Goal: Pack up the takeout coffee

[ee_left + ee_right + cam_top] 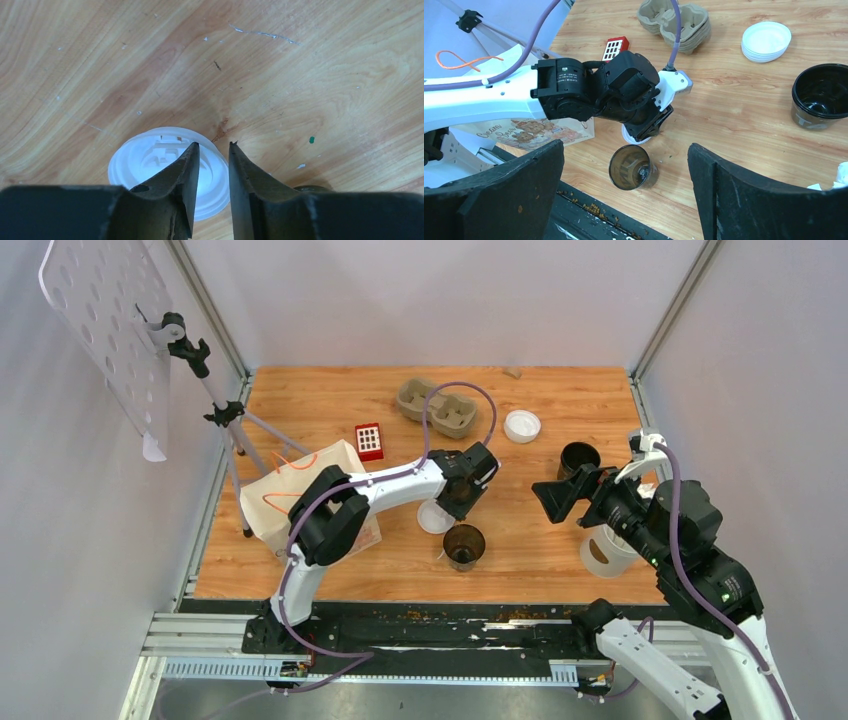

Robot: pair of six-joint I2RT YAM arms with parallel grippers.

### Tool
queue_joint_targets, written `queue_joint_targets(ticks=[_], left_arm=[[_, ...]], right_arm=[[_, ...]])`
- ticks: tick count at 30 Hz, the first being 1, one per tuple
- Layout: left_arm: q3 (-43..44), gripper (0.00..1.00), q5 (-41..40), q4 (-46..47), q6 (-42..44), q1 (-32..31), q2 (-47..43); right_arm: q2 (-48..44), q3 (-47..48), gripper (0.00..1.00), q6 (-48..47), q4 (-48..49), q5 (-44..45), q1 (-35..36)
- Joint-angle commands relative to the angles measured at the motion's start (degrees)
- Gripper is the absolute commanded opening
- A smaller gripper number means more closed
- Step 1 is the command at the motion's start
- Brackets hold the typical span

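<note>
The left gripper [214,150] is hovering with its jaws narrowly parted, straddling the rim of a white lid [150,160] that is lying flat. Just nearside of it, the lidless brown cup [464,545] is standing upright, mouth up. The right gripper [553,498] is hanging wide open and empty, with a second dark cup [578,458] sitting just beyond it.

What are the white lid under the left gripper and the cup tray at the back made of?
The white lid: probably thin plastic, semi-glossy, with translucent moulded ridges. The cup tray: apparently moulded paper pulp, matte grey-brown, with soft rounded wells.
</note>
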Motion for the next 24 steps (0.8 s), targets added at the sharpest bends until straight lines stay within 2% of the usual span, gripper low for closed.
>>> queue_joint_targets(ticks=[1,8,15,19,24], left_arm=[[-1.16,0.34,2.09,3.6,-1.73,-0.14,-0.11],[-0.2,0.01,1.76,1.36,-1.72,-0.15,-2.55],[7.23,0.0,2.09,-5.32,-1.01,-0.07,-7.82],[8.71,0.0,4.49,-6.35,-1.34,1.02,-11.71],[7.39,0.0,12.63,-3.82,-4.92,4.25,-17.73]], right_arm=[[-0.79,1.22,0.93,-0.35,2.42,0.18,0.18],[-1.33,0.47,0.93,-0.35,2.62,0.09,0.25],[-1.28,-3.61,0.93,-0.18,6.98,-2.2,0.23],[-0.41,-6.83,0.94,-0.77,10.63,-5.0,0.22],[-0.54,-9.48,0.94,-0.79,15.45,-8.75,0.21]])
